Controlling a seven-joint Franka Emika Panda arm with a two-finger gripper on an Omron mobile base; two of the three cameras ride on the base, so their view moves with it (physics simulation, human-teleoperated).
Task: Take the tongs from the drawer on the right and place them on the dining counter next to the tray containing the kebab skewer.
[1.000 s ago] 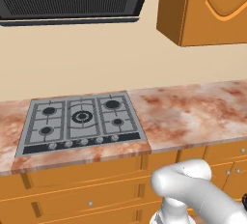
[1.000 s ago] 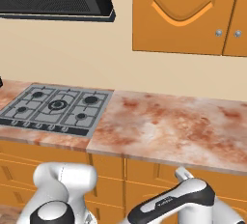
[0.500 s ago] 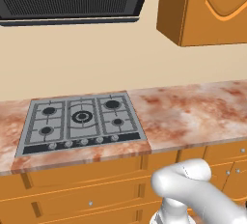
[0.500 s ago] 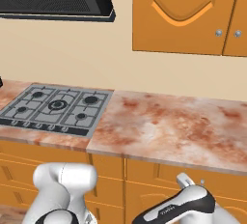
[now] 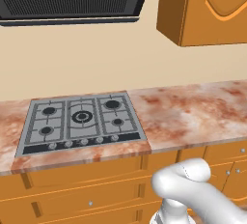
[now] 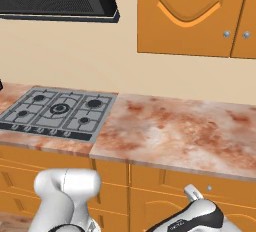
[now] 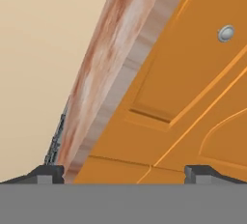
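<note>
My gripper (image 7: 124,175) is open, its two dark fingertips (image 7: 46,174) wide apart with nothing between them. It points forward at an orange-brown front panel with a small silver knob (image 7: 225,33), just below the edge of the marbled counter (image 7: 106,73). In the right base view the closed drawer (image 6: 170,181) sits under that counter, right of the hob, and my hand (image 6: 192,216) hangs low in front of the cabinets there. The tongs are hidden. The dining counter, the tray and the kebab skewer are out of view.
A gas hob (image 5: 82,121) is set into the marbled counter (image 5: 193,112) at the left. A dark range hood (image 5: 72,1) hangs above it, and orange wall cabinets (image 6: 190,16) are at the upper right. Closed drawer fronts and doors line the cabinets below.
The hand has sunk slightly lower in the right base view. The jaws have stayed open and the drawers shut.
</note>
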